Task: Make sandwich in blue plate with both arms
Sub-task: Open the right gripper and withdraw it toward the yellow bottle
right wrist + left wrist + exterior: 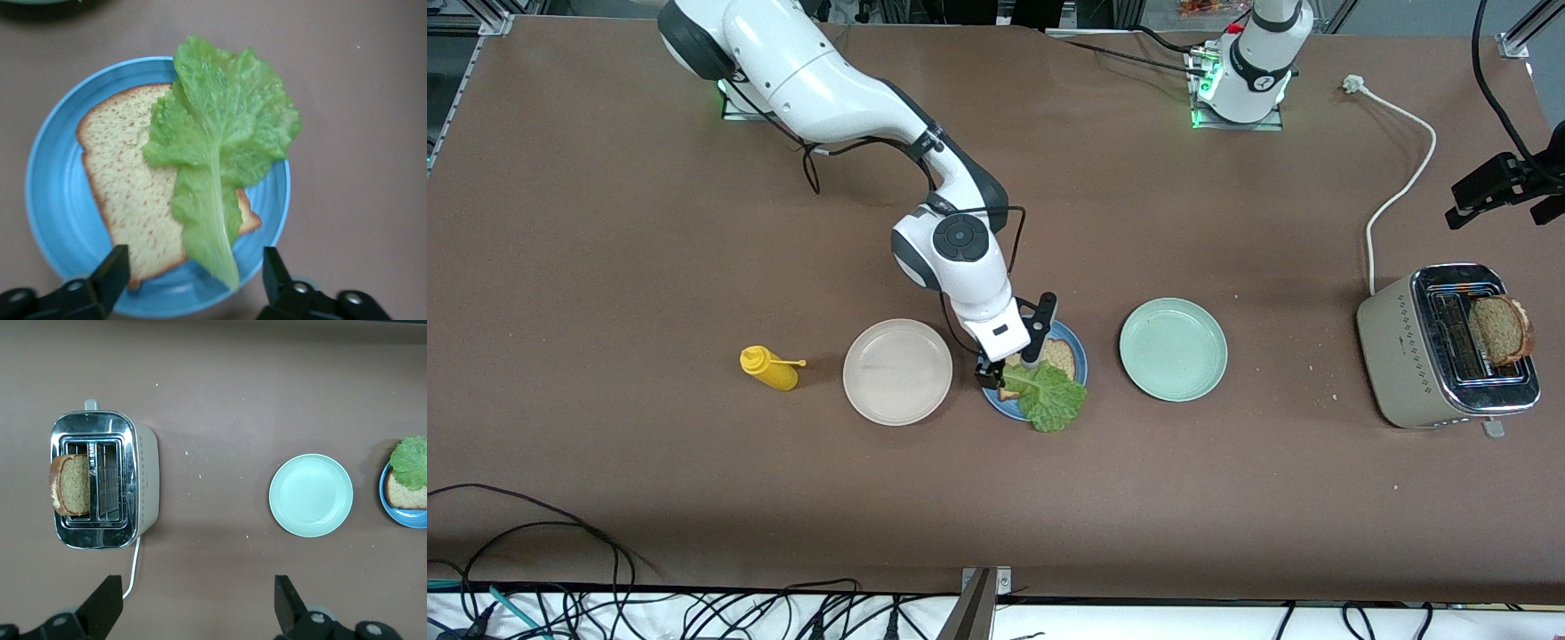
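At centre frame, the right tool [1014, 362], spread and empty, hides part of the blue plate [1079, 348] holding bread slice [130, 200] and lettuce [217, 143]. The left tool [197, 607], spread, waits over the desk [220, 380], cut off at the frame's right edge.

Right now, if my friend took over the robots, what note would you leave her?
Right gripper: open, over the blue plate, holding nothing.
Left gripper: open and empty, waiting above the table by the toaster.
On the blue plate: one bread slice with the lettuce leaf lying across it, its tip hanging past the rim.
Second bread slice stands in the toaster at the left arm's end of the table.
Done: bottom bread and lettuce.
Left: fetch that slice and lay it on the lettuce.
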`<action>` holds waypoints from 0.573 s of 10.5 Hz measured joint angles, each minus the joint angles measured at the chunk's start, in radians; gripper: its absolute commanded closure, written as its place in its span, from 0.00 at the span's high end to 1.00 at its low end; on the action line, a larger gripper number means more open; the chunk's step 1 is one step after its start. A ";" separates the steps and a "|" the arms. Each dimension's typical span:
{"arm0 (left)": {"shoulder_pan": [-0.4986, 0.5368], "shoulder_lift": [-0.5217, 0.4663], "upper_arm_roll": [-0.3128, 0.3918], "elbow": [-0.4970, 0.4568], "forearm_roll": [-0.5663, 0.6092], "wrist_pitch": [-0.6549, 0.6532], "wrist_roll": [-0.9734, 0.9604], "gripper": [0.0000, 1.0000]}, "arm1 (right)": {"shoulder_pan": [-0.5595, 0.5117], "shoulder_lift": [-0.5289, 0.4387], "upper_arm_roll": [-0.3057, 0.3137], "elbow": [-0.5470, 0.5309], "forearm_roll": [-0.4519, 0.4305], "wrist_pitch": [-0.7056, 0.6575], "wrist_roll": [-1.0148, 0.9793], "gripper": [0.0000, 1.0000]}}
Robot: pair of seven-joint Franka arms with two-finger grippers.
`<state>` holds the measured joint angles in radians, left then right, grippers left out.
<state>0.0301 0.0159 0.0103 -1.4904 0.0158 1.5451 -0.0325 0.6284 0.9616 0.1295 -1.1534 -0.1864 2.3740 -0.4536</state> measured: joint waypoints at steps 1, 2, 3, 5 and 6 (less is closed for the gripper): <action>0.000 0.001 0.000 0.000 0.000 0.000 0.000 1.00 | -0.007 -0.039 -0.003 0.009 0.051 -0.081 0.003 1.00; 0.000 0.002 0.000 0.000 0.000 0.000 0.000 1.00 | -0.026 -0.088 -0.008 0.015 0.102 -0.153 0.006 1.00; 0.001 0.002 0.000 0.001 0.000 0.000 0.000 1.00 | -0.061 -0.143 -0.012 0.017 0.145 -0.223 0.007 1.00; 0.001 0.003 0.000 0.001 0.000 0.000 0.000 1.00 | -0.162 -0.238 -0.016 0.017 0.215 -0.362 0.007 1.00; 0.001 0.003 0.000 0.001 0.000 0.000 0.000 1.00 | -0.219 -0.273 -0.018 0.017 0.240 -0.420 0.010 1.00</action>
<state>0.0311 0.0192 0.0107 -1.4897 0.0158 1.5447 -0.0325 0.4096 0.6883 0.1116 -1.1367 0.0539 1.9536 -0.4438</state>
